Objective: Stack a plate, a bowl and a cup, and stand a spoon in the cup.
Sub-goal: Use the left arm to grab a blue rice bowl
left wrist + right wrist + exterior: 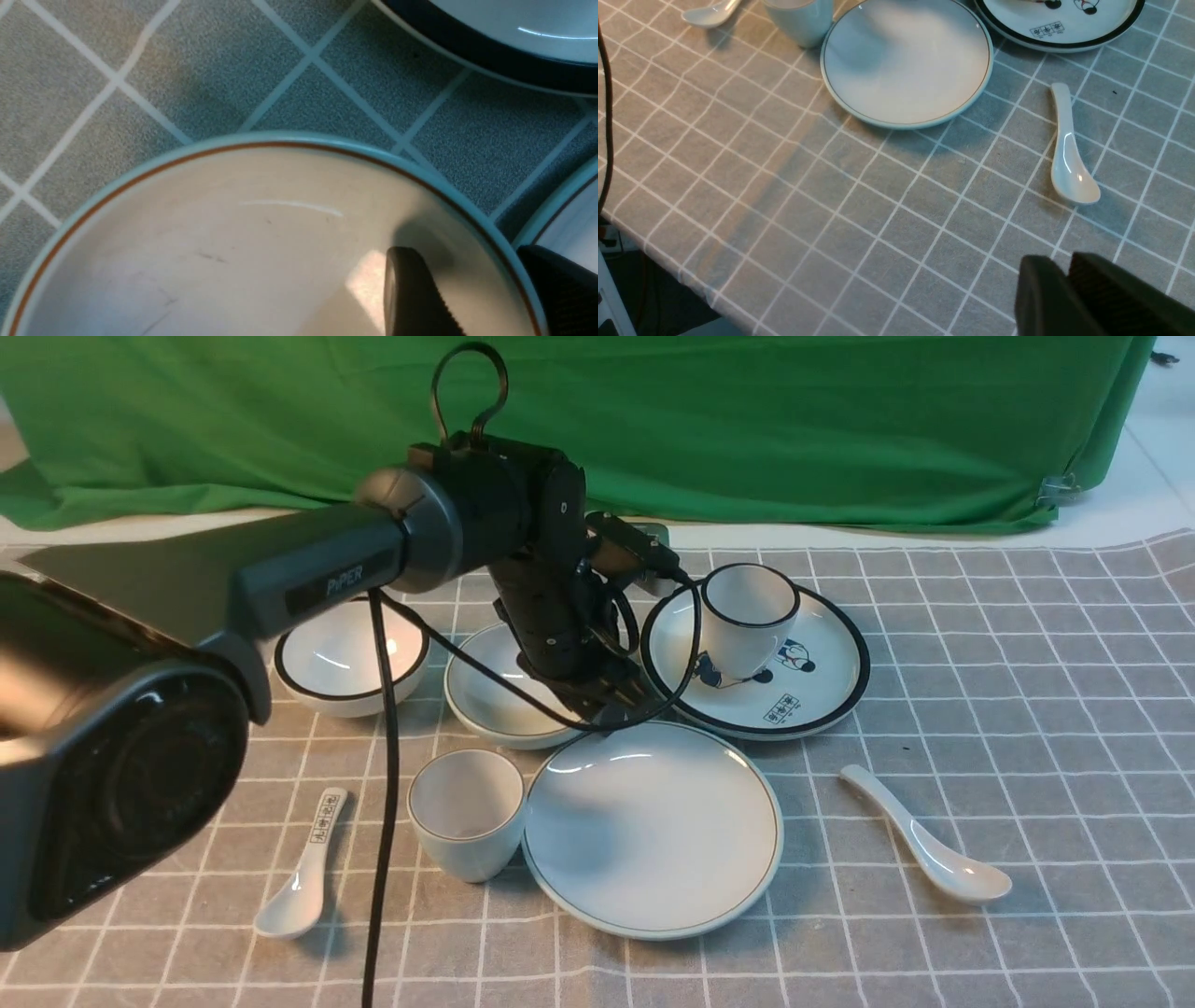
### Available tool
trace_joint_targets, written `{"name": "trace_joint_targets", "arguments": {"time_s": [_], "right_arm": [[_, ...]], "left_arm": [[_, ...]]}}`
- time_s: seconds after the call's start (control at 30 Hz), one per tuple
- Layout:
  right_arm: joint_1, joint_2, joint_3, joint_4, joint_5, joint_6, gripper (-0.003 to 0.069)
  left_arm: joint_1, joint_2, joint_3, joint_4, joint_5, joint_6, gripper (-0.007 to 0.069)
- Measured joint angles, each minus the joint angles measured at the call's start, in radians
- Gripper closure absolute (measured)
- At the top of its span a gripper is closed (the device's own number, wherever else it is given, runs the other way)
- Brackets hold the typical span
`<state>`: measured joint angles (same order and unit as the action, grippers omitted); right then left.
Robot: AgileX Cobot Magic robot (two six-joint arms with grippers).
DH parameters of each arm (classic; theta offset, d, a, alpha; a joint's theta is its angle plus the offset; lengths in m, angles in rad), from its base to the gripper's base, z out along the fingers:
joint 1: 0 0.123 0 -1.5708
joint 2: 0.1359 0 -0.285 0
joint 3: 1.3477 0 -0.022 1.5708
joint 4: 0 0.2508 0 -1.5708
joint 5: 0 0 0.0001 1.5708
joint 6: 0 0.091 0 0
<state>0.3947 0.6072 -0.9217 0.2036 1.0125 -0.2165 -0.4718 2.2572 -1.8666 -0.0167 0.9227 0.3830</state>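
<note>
The shallow pale bowl [485,695] sits mid-table, and my left gripper [609,707] is at its right rim. In the left wrist view the gripper [467,254] is open: one finger [411,294] is inside the bowl [233,256] and the other [560,280] is outside, with the rim between them and a gap on the inner side. The plain plate [653,826] lies in front of the bowl, with the plain cup [467,812] to its left. The plain spoon [924,845] lies to the right. My right gripper [1064,266] is shut and empty, above the cloth near the table's front edge.
A black-rimmed bowl [350,658] stands at the back left. A black-rimmed cup [747,616] stands on the cartoon plate [822,681], close behind my left gripper. A spoon with printed characters [303,877] lies at the front left. A black cable [385,821] hangs beside the cup.
</note>
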Motion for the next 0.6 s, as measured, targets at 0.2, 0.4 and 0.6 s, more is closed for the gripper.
{"name": "trace_joint_targets", "arguments": {"time_s": [0.2,0.4,0.6], "right_arm": [[0.001,0.0,0.0,0.0,0.0,0.0,0.0536],[0.001,0.0,0.0,0.0,0.0,0.001,0.0532],[0.001,0.0,0.0,0.0,0.0,0.001,0.0524]], "left_arm": [[0.0,-0.001,-0.001,-0.006,0.004,-0.001,0.046],[0.001,-0.01,-0.001,-0.021,0.004,-0.001,0.0499],[0.001,-0.014,-0.001,-0.024,0.012,0.0,0.0504]]}}
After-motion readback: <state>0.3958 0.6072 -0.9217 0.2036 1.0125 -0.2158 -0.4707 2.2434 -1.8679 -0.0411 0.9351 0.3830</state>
